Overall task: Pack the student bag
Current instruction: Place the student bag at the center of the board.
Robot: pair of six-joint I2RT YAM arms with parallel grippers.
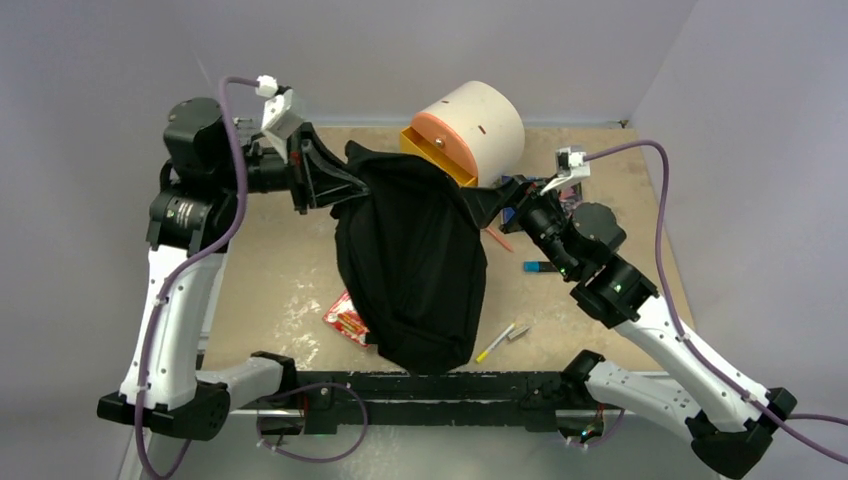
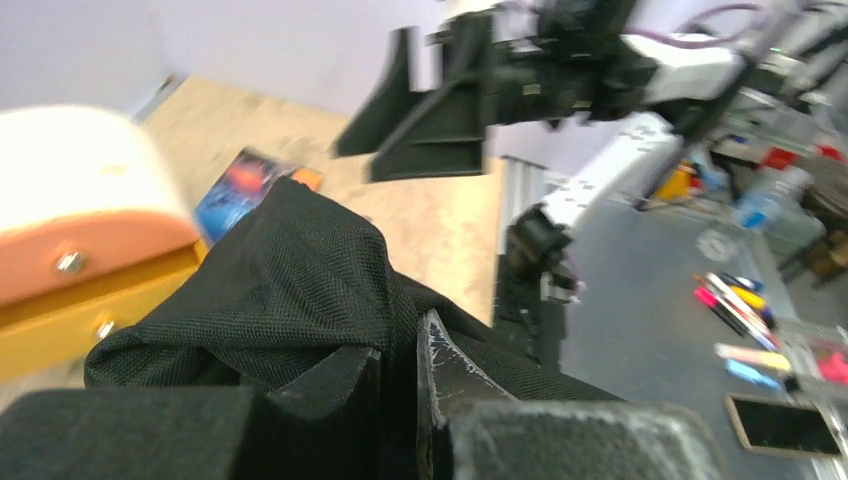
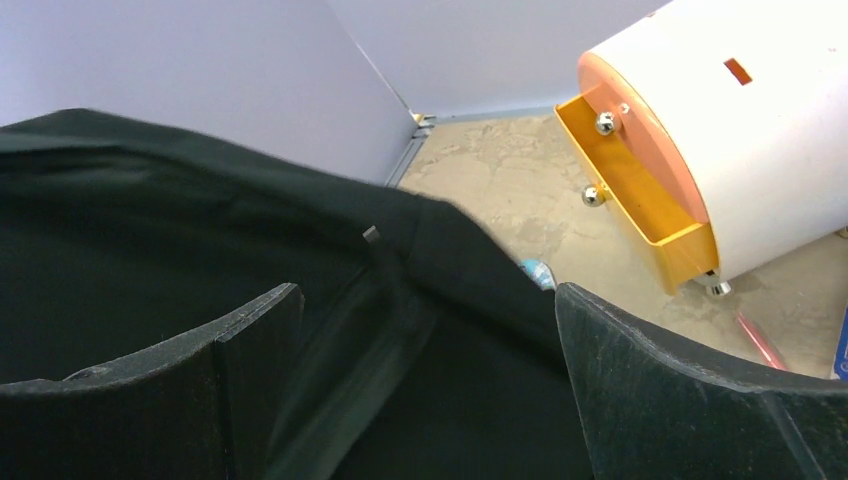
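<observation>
The student bag (image 1: 415, 265) hangs slumped across the middle of the top view, just below the cream drawer box (image 1: 480, 125). At the bag's upper left corner the left gripper (image 1: 345, 185) is pressed together on a fold of black fabric. At the upper right edge the right gripper (image 1: 497, 205) stands spread wide, with cloth lying between its jaws but nothing pinched. The bag looks light, limp and prone to sagging shut. A stitched rim or seam beside the opening seems the firmest place to hold.
</observation>
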